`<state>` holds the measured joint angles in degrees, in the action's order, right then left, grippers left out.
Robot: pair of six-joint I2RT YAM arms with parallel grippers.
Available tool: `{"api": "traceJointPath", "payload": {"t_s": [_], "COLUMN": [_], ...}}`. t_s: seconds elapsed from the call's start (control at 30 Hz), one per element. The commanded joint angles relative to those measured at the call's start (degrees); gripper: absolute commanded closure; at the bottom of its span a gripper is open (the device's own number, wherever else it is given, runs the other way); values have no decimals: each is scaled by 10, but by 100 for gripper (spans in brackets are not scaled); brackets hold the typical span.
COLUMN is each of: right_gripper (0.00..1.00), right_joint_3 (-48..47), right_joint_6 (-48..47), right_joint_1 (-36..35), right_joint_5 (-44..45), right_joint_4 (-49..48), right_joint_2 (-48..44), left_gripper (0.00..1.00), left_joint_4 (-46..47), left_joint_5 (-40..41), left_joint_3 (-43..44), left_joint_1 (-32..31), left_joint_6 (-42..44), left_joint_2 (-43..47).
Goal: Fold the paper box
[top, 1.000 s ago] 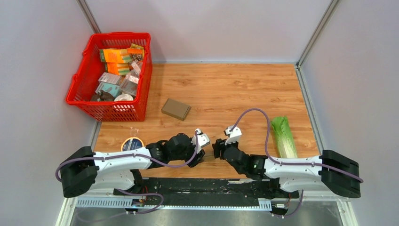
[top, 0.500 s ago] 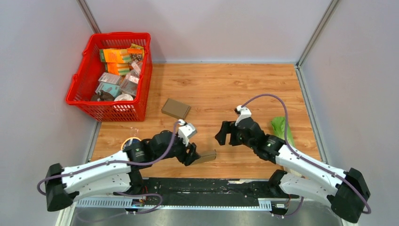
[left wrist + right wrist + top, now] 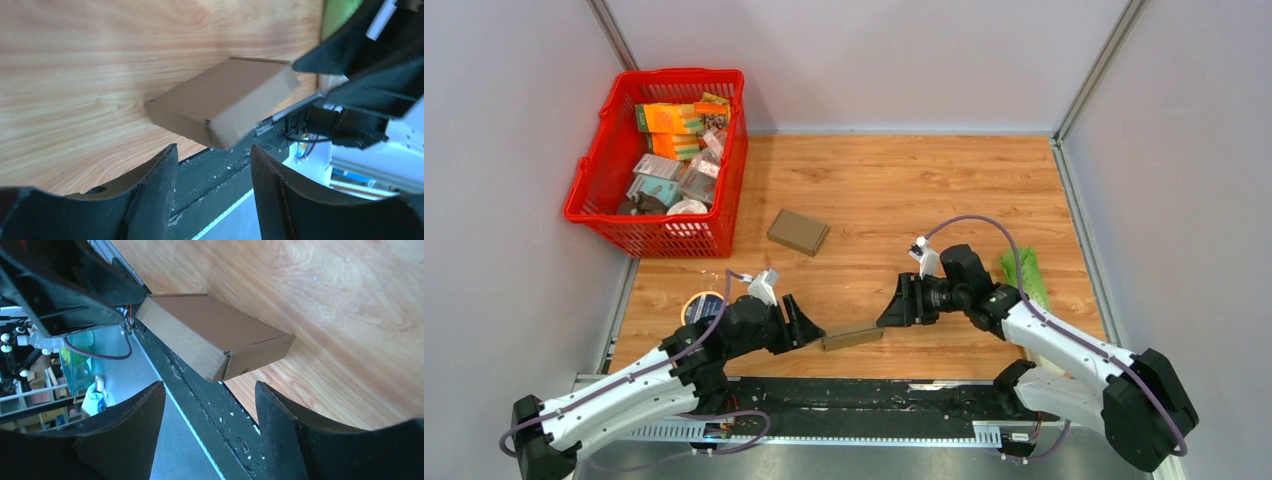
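A closed brown paper box point(image 3: 852, 337) stands on its long edge near the table's front edge, between the two arms. It also shows in the left wrist view point(image 3: 225, 105) and the right wrist view point(image 3: 212, 335). My left gripper point(image 3: 806, 325) is open and empty just left of the box, not touching it. My right gripper point(image 3: 894, 308) is open and empty just right of and above the box. A second folded brown box point(image 3: 799, 232) lies farther back near the basket.
A red basket point(image 3: 602, 160) full of packets stands at the back left. A roll of tape point(image 3: 704, 305) lies at the front left. A green cabbage point(image 3: 1024, 280) lies at the right, partly behind the right arm. The black front rail point(image 3: 864, 395) runs below the box.
Both arms have drawn apart and the brown box now stands free on the table. The left gripper has moved left and let go of it. The right gripper has swung down toward it.
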<state>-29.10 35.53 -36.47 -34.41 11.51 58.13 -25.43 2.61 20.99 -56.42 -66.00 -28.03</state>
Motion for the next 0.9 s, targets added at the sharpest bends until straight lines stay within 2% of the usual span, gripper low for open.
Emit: {"api": "traceJointPath", "payload": {"t_s": [0.0,0.07,0.5,0.73,0.87], "right_gripper": [32,38,51,54,57], "right_joint_3": [11,11,19,19,22], "right_joint_6": [-10,-12,-6,-7,-4], "right_joint_1": [4,4,25,26,26], "right_joint_5": [-59,-62,-57,-61,-70], "right_joint_4": [-48,-56,-83,-100,-110], "right_joint_2": [28,44,75,96,107], "left_gripper": [37,37,34,39,43], "left_joint_4": [87,85,125,100,126], "left_joint_5": [-52,-41,-59,-67,-80], "left_joint_3": [-31,-36,-54,-48,-55], "left_joint_1": [17,18,40,40,40], "left_joint_6": [-90,-88,-83,-73,-75], "left_joint_2": [-21,-20,-21,-39,-54]}}
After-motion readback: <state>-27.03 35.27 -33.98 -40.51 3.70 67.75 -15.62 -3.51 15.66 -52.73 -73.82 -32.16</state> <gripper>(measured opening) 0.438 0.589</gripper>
